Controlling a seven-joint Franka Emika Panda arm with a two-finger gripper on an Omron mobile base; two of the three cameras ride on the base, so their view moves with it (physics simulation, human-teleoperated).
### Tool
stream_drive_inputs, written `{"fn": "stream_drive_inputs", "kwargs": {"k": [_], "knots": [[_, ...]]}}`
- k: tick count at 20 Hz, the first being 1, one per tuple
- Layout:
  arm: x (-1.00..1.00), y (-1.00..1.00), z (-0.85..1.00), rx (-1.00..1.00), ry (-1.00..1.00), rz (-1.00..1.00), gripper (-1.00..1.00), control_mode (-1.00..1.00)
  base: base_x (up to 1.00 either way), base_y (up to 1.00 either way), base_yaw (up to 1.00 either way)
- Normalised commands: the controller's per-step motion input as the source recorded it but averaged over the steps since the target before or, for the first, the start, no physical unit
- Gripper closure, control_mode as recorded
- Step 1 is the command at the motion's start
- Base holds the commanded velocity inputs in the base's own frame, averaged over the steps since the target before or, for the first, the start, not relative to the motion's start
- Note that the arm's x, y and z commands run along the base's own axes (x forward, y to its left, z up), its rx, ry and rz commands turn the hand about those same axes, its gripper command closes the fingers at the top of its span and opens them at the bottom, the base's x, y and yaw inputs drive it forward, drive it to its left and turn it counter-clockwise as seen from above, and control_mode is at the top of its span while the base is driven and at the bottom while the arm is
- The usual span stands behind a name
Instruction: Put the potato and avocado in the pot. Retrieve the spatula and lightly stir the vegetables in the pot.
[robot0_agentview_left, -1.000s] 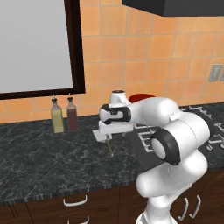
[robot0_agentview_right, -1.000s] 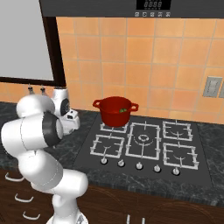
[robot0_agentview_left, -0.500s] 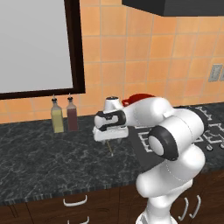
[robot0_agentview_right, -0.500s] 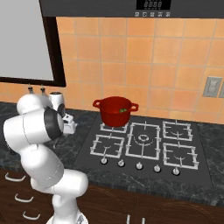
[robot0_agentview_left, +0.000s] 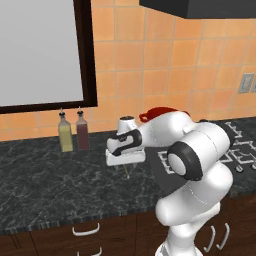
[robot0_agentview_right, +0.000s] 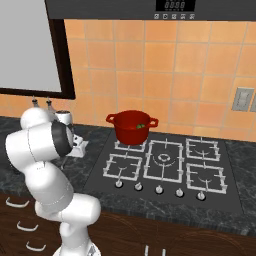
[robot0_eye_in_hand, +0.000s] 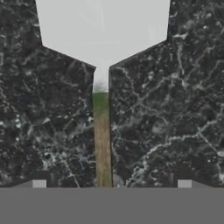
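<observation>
As the arm reaches down over the dark counter (robot0_agentview_left: 45, 175) in the left base view, the gripper (robot0_agentview_left: 126, 161) hangs low with the white hand directly above the spatula (robot0_agentview_left: 126, 171), of which only the thin handle shows beneath the hand; the pot (robot0_agentview_left: 159, 112) lies beyond and to the far side of the hand, mostly hidden by the arm, and two bottles (robot0_agentview_left: 71, 131) stand against the wall well off to the other side. In the right base view the hand is largely masked by the robot's own shoulder, while the red pot (robot0_agentview_right: 132, 127) sits on the rear burner of the stove (robot0_agentview_right: 165, 162), well apart from the gripper, with the avocado (robot0_agentview_right: 140, 126) visible as a small green spot inside it; the potato cannot be made out. In the hand view the spatula (robot0_eye_in_hand: 102, 65) lies flat on the counter, centred between the fingertips (robot0_eye_in_hand: 39, 183), which stand wide apart and released, holding nothing. The blade is a pale-grey square ahead of the gripper; the tan handle runs straight back toward it. The step in hand is judged to be the retrieval: lower straight down, keep the handle midway between the fingers, and close on the stick rather than the blade.
</observation>
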Motion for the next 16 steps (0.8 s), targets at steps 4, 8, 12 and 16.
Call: {"fn": "stream_drive_inputs", "kwargs": {"k": [4,8,12,16], "knots": [[-0.11,0.00,-0.03,0.00,-0.06,-0.05,-1.00,-1.00,0.00,0.00,0.00],[-0.24,0.02,0.00,0.00,-0.04,-0.05,-1.00,-1.00,0.00,0.00,0.00],[-0.33,0.00,0.00,0.00,-0.08,-0.08,-1.00,-1.00,0.00,0.00,0.00],[-0.31,0.00,0.00,0.00,-0.03,-0.10,-1.00,-1.00,0.00,0.00,0.00]]}}
